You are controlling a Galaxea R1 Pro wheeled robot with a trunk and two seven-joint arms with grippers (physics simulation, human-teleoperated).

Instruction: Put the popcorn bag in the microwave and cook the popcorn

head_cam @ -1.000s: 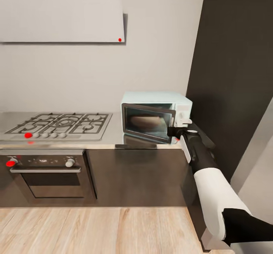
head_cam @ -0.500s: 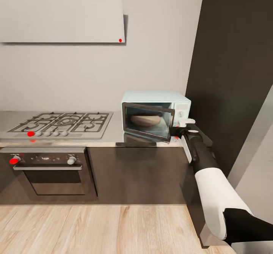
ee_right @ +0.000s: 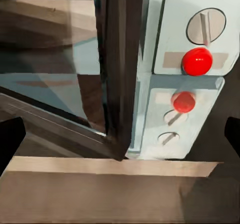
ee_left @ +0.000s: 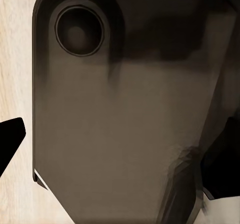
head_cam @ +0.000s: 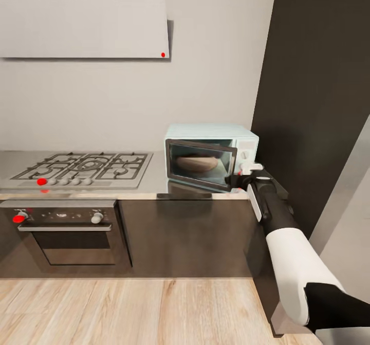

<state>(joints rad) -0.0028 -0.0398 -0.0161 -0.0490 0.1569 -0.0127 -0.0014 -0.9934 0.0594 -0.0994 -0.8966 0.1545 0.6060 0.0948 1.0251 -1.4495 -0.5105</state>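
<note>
The mint-blue microwave [head_cam: 210, 135] stands on the grey countertop [head_cam: 154, 183] beside the dark tall cabinet. Its dark glass door [head_cam: 203, 164] is ajar, hinged on the left. Through the glass a tan rounded shape shows inside, the popcorn bag [head_cam: 195, 163]. My right gripper [head_cam: 240, 176] is at the door's free edge, just below the white knob panel [head_cam: 247, 155], and it is open. In the right wrist view the door edge [ee_right: 120, 69] and the knob panel [ee_right: 197, 61] lie between the spread fingertips [ee_right: 10, 140]. My left gripper [ee_left: 115, 154] is open, facing my own dark base.
A gas hob [head_cam: 82, 169] sits on the counter to the left, with a built-in oven [head_cam: 67, 232] under it and a hood [head_cam: 82, 26] above. A dark tall cabinet [head_cam: 318, 103] walls off the right side. Wood floor [head_cam: 128, 309] lies in front.
The head view shifted slightly a second ago. My right gripper has edged a little along the door's free edge, and the door stays ajar, perhaps a touch narrower.
</note>
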